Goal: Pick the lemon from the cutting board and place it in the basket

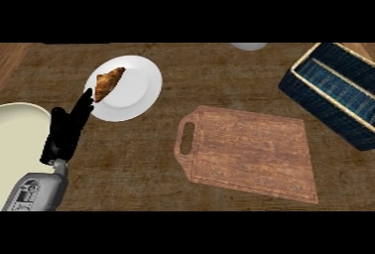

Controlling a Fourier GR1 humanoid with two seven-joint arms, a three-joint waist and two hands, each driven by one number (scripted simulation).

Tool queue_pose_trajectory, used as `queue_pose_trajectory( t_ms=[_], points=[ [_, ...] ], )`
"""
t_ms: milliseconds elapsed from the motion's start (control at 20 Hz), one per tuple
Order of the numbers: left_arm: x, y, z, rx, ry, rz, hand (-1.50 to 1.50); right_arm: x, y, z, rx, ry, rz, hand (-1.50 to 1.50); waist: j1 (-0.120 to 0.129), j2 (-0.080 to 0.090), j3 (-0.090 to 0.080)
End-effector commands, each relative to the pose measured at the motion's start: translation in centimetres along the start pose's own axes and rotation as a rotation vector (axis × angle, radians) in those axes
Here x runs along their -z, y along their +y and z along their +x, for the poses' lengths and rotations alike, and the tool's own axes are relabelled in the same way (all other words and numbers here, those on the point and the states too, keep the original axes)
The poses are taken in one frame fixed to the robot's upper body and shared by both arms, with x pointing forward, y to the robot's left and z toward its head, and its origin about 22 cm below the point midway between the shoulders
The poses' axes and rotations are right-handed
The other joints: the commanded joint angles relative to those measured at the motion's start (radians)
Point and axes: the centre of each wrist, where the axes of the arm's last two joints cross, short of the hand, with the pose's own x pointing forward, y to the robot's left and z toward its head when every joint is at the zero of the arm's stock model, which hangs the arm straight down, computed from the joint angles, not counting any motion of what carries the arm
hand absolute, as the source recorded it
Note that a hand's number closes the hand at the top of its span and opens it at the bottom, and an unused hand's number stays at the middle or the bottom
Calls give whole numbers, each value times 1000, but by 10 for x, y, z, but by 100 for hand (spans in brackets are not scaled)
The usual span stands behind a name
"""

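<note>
1. Scanning the brown wooden cutting board w/ a handle slot [253, 154], centre-right of frame: its top was bare, no lemon on it.
2. Lemon showed nowhere in frame, not on the brown counter top [147, 173] and not in the visible part of the basket. Where it was: can't tell.
3. Dark blue woven basket w/ pale rim [319, 101] sat at upper right, partly cut by the frame edge and well apart from the left hand. Board lay between them.
4. Left hand [67, 130] was at the left side of frame, black fingers straight and pointing up, holding nothing. Resting, by the look of it.
5. Its fingertips overlapped the edge of the round white plate [139, 92] at upper left, near the golden-brown pastry [108, 83] on that plate. Whether they touched: can't tell.
6. Right hand: not in frame, so nothing to say of its fingers.
7. Also there: a cream rounded dish [22, 124] at the left edge, and a small white rounded thing [249, 46] at top centre, cut off.
8. Step, my guess: w/ the board bare, the pick was either over or the lemon was out of view. Placing couldn't be confirmed.
9. Next move called for finding the lemon first, i.e. checking the basket's inside, before any reach.
</note>
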Motion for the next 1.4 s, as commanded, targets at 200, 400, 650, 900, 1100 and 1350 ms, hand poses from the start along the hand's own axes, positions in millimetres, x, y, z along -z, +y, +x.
queue_pose_trajectory(
  t_ms=[200,400,650,900,1100,1350],
  points=[
    [11,-8,10,13,-38,-26,0,5,-55,13,-384,194,-81,150,39,22,1],
    [4,-3,20,7,-41,-66,0,22,-59,-8,-498,291,-57,150,62,20,2],
    [16,-4,20,19,-44,-48,0,34,-76,-56,-542,333,-48,150,56,25,3],
    [7,-13,0,9,-33,-42,0,29,-104,-100,-518,310,-65,150,49,18,3],
    [9,-16,-2,17,-26,-52,0,32,-97,-147,-479,271,-7,150,58,23,4],
    [0,-6,4,27,-33,-33,0,35,-95,-173,-474,260,39,150,45,14,3]
  ],
)
